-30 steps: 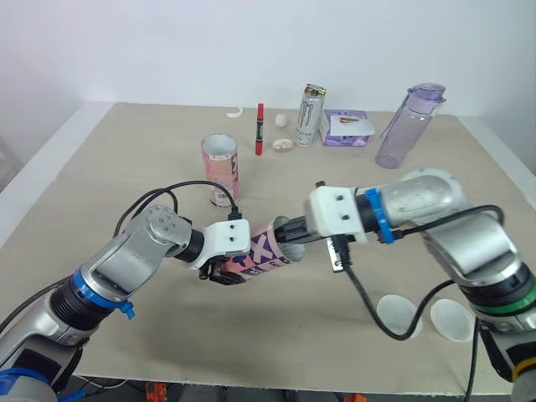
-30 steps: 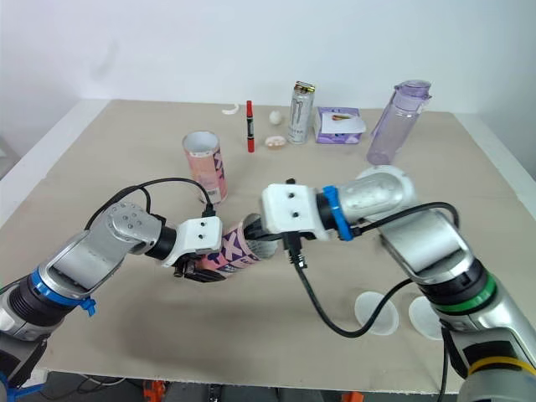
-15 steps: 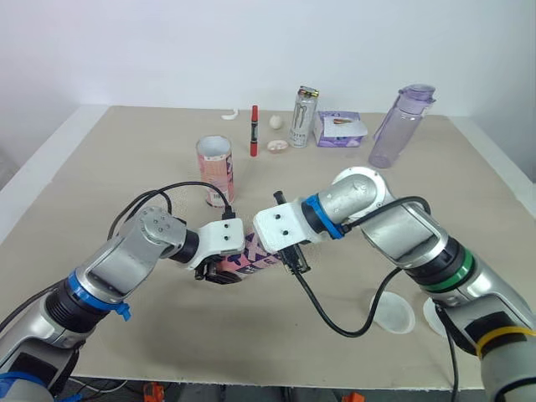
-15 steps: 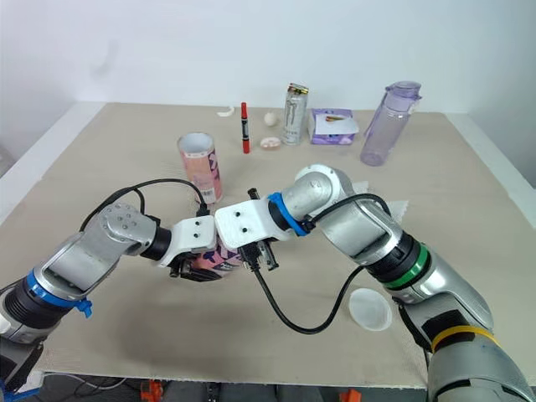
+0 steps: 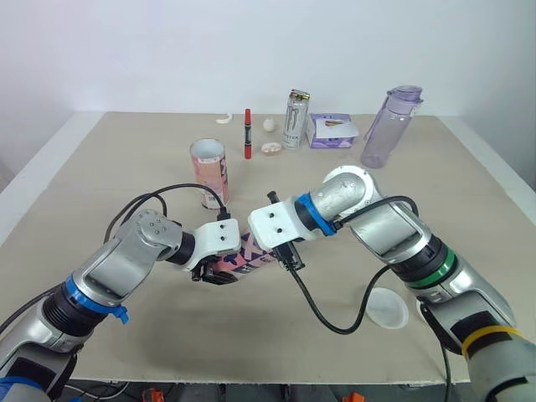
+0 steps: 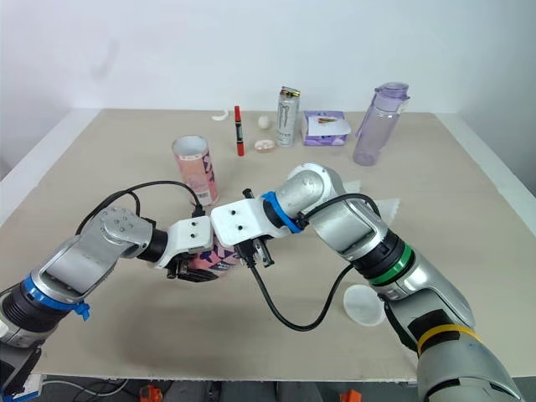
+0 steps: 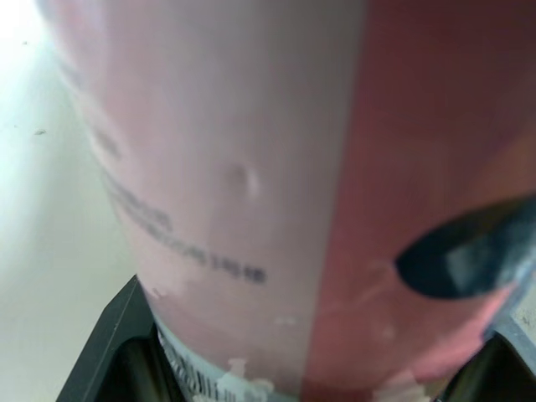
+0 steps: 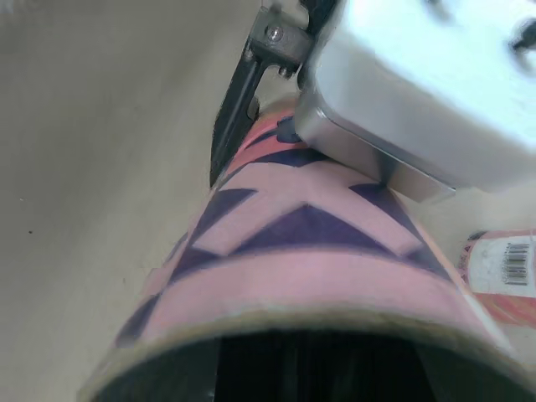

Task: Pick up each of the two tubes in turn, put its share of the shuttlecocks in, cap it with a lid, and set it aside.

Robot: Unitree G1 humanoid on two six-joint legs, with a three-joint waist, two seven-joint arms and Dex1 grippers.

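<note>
Tubes: two; held tube (image 5: 251,255) clamped between jaws of left gripper (image 5: 219,270), upright tube (image 5: 208,172) well beyond them.
Right gripper (image 5: 283,251): at held tube's mouth; grip cannot be told.
Lids: two lids (image 5: 388,307), far from both grippers.

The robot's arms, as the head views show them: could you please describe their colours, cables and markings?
Both arms are rounded silver-grey metal. The left arm wears a blue band; the right arm wears a blue band by the wrist, then green and yellow ones further up. The left tool and right tool have blocky white housings, each trailing a looping black cable.
</note>
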